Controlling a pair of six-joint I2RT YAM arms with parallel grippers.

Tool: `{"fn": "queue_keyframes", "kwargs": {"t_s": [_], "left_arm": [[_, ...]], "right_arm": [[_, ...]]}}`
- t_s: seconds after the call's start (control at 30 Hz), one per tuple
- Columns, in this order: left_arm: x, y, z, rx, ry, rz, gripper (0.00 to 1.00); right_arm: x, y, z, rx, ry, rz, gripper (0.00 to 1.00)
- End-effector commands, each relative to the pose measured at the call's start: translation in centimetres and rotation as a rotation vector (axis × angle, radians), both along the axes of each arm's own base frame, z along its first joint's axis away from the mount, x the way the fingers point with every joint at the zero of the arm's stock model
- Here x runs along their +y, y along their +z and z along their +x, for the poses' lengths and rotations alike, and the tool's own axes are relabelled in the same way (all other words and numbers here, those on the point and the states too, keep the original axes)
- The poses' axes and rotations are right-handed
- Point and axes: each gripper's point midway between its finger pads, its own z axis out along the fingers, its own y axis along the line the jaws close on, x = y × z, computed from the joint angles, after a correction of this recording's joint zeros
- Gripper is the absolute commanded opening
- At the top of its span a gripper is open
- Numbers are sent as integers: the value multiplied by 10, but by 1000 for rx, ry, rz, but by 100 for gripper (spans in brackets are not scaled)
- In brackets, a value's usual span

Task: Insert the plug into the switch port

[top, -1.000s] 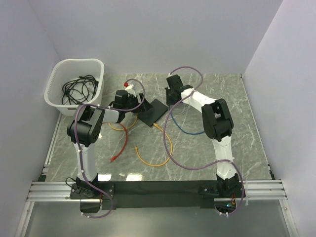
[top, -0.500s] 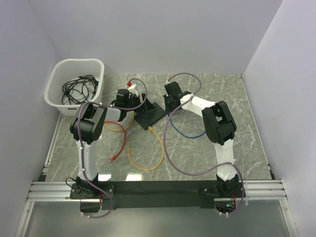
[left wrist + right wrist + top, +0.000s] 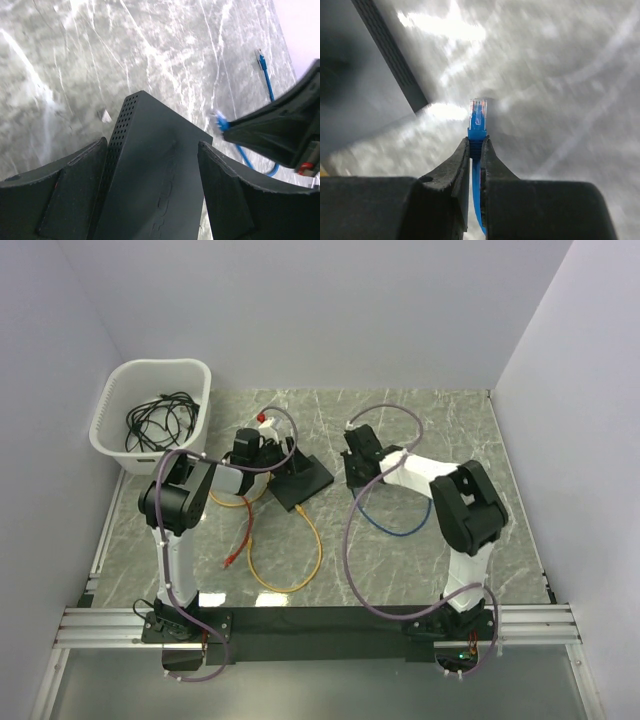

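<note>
left gripper (image 3: 152,145): jaws spread pretty wide and clamped on the switch (image 3: 150,190), one finger (image 3: 60,200) pressed on each long side, so the black box fills the whole gap

switch: sticks out ahead of the left gripper's fingertips, looks tipped rather than lying flat, vented side edge facing the left finger; can't make out the sockets from any view

right gripper (image 3: 476,150): basically closed, fingertips pinching the blue plug (image 3: 477,112) right behind its clear head

plug: pokes straight out past the right gripper's tips, blue cable (image 3: 400,530) trailing back under the arm to the table (image 3: 450,430)

plug vs switch: near but not touching; from the right wrist, the switch's corner sits ahead of the fingertips and off to the left, with bare marble directly in front of the plug tip

yellow cable (image 3: 318,545): looped on the table behind the left gripper, toward the bases

red cable (image 3: 245,535): lying just beside the yellow one

basket (image 3: 160,365): white, well off to the left gripper's left, black cables (image 3: 160,415) piled inside
</note>
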Motion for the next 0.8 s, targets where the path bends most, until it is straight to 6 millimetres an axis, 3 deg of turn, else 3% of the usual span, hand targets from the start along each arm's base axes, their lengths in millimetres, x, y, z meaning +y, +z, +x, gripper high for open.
{"fn": "queue_keyframes", "kwargs": {"t_s": [0.0, 0.13, 0.37, 0.47, 0.77], "left_arm": [[-7, 8, -17, -2, -41, -33, 79], [-14, 7, -22, -1, -59, -45, 79], [-25, 10, -31, -18, -74, -21, 79], [-28, 12, -39, -26, -70, -7, 78], [-24, 12, -55, -11, -43, -11, 76]], "right_arm": [[-8, 31, -4, -93, 4, -3, 0], [7, 40, -30, -109, 70, 39, 0], [33, 27, -74, -65, 215, 37, 0], [33, 22, -83, -80, 224, 59, 0], [23, 14, -84, -106, 175, 45, 0]]}}
